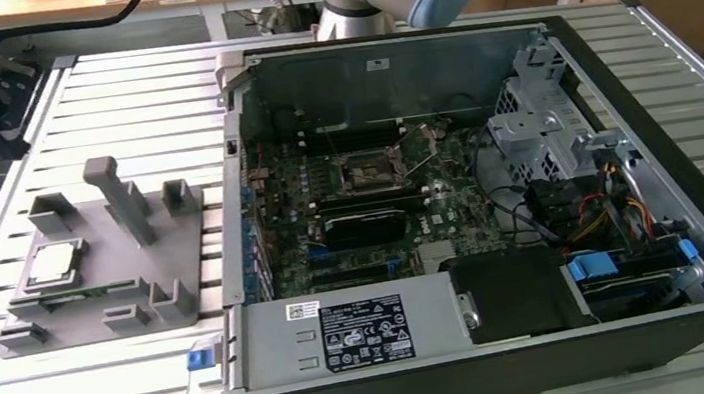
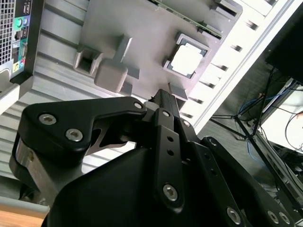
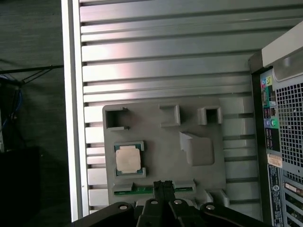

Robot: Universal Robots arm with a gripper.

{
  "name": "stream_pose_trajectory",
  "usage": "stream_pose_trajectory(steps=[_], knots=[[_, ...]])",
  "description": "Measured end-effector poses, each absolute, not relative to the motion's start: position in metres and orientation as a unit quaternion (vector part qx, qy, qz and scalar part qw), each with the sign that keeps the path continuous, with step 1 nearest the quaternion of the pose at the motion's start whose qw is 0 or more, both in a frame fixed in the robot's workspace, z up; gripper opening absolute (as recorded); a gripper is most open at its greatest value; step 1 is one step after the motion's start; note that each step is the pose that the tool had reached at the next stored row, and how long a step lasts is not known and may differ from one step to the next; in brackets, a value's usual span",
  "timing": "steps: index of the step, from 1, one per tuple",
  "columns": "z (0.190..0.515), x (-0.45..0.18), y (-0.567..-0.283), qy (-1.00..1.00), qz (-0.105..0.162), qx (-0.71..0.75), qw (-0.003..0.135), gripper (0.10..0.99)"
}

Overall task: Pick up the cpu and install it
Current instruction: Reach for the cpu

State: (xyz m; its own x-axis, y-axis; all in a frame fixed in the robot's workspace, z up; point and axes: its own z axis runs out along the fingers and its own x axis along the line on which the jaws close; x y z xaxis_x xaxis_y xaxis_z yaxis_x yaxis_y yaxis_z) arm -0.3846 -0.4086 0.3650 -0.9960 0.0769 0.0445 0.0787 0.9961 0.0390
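Hovering: hand [image 3: 163, 185] high over grey fixture [image 3: 152, 142], fingers together, empty | cpu [image 3: 129, 158] seated in fixture recess, off the hand's line | risk: descending closed and offset could knock or scratch it.

The exterior view is looking steeply down on the whole slatted table [image 1: 124, 84], with the open computer case [image 1: 378, 78] at centre and the grey fixture [image 1: 190, 247] on the exterior view's left. Both wrist views are looking down past the gripper [image 3: 164, 185] from well above, sharing that fixture and 1 edge of the case.
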Motion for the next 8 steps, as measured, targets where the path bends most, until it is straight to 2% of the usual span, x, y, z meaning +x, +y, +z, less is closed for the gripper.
stream_pose_trajectory(steps=[8], knots=[[0.363,-0.405,-0.409,-0.999,-0.02,-0.033,0.022,0.106]])
